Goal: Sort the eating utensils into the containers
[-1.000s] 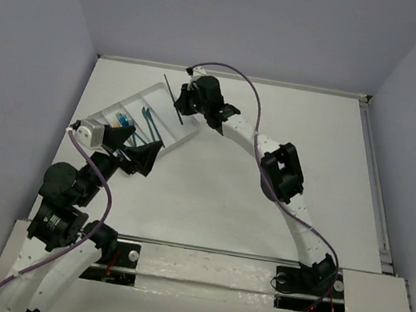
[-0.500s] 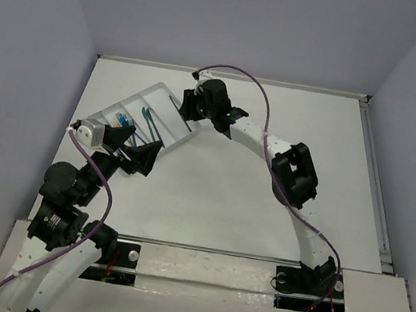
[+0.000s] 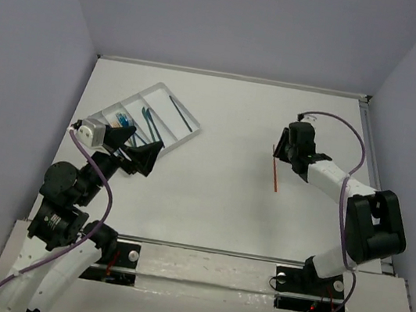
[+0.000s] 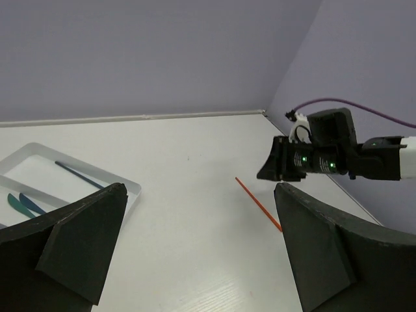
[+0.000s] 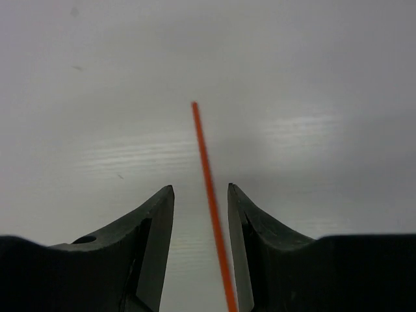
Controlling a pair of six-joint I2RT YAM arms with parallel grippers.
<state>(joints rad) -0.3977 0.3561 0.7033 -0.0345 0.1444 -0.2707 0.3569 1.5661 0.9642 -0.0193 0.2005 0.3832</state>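
Observation:
The translucent white tray lies at the far left of the table. It holds a dark blue utensil in its far compartment, teal ones in the middle and blue ones nearer the left. An orange utensil lies on the table at the right. My right gripper is open and low over its far end. In the right wrist view the orange utensil runs between the fingers. My left gripper is open and empty beside the tray's near edge.
In the left wrist view the tray is at the left, with the orange utensil and the right gripper at the right, near the purple side wall. White table surface lies between them.
My right gripper let go of the dark blue utensil into the tray's far compartment. It then swung right across the table to the orange utensil. The left arm has not moved.

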